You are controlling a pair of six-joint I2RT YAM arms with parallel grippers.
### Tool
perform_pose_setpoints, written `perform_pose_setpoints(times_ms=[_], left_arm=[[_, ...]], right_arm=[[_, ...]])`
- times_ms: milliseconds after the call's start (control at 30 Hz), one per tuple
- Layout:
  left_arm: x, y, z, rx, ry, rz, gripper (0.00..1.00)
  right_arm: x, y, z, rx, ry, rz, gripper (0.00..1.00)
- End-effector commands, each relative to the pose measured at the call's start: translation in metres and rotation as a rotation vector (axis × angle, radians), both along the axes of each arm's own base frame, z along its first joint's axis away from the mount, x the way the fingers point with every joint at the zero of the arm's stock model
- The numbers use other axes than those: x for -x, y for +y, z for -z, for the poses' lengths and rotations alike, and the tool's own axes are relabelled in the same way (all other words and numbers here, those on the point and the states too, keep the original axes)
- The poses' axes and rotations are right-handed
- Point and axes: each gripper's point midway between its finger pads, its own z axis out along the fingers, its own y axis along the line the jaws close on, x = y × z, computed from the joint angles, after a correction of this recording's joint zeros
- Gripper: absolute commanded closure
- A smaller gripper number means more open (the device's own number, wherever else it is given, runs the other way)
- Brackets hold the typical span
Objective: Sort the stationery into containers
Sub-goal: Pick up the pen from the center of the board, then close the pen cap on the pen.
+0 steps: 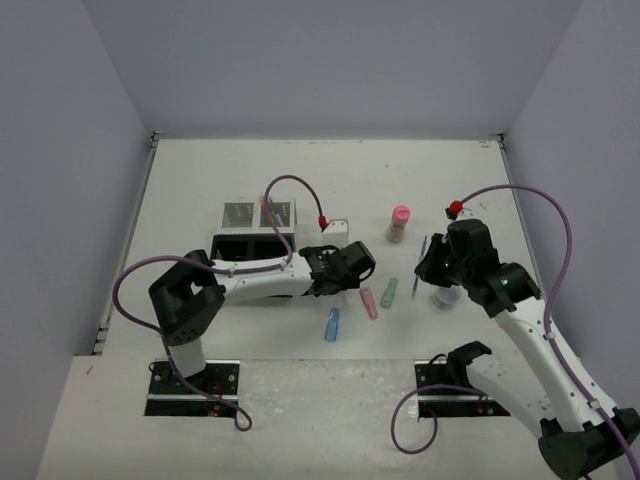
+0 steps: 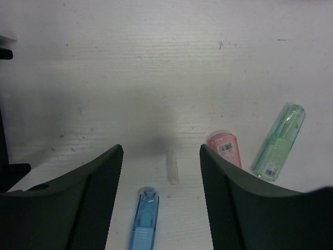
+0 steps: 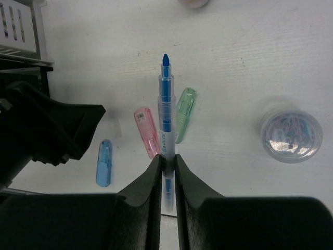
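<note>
Left arm: In the overhead view I saw it folded at the elbow at centre left. Its white forearm stretched low and rightward toward the middle of the white table [image 1: 300,170].
Left claw [image 2: 161,156]: Its two black fingers stood apart and gripped nothing. In its wrist view a small clear stub [image 2: 171,167] lay on the table in the gap between them.
Right arm: It rose from the lower right corner and leaned up and left, with its wrist over the right-centre of the table.
Right claw [image 3: 166,164]: It was clamped on a slim translucent blue pen [image 3: 165,104], whose tip pointed to the top of the wrist view.
Loose pieces: A translucent blue capsule-shaped piece [image 2: 144,219] lay at bottom centre of the left wrist view. A pink clear piece [image 2: 226,148] and a green clear piece [image 2: 279,141] lay near each other at the right.
Tub: A round clear tub of coloured clips [image 3: 291,135] sat at the right of the right wrist view, well apart from the blue pen.
Bottle: A small pink-capped bottle [image 1: 400,222] stood upright above right of centre in the overhead view.
Organiser: The black and white-mesh desk organiser [image 1: 255,232] sat left of centre, just above the left forearm. I could not tell what it held.
</note>
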Motion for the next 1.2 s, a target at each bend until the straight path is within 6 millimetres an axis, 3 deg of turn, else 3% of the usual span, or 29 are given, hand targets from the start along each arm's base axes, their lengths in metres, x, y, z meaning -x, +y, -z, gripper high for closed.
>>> perform_pose_setpoints(times_ms=[0,100,567,933,1167], left_arm=[[-0.004,-0.005,-0.003,-0.019,-0.006,-0.046,0.39],[0.0,-0.007,0.003,-0.03,0.015,-0.036,0.46],[0.02,-0.029,0.028,-0.024,0.103,0.007,0.51],[0.026,-0.024,0.043,-0.103,0.134,-0.003,0.6],[0.029,-0.022,0.047,-0.119,0.146,0.0,0.71]], right_arm=[[0.004,0.004,0.001,-0.003,-0.005,-0.042,1.0],[0.005,0.005,0.001,-0.006,-0.011,-0.045,1.0],[0.007,0.006,0.006,0.011,-0.001,-0.04,1.0],[0.008,0.008,0.006,0.008,-0.009,-0.049,1.0],[0.008,0.008,0.006,0.012,-0.008,-0.051,1.0]])
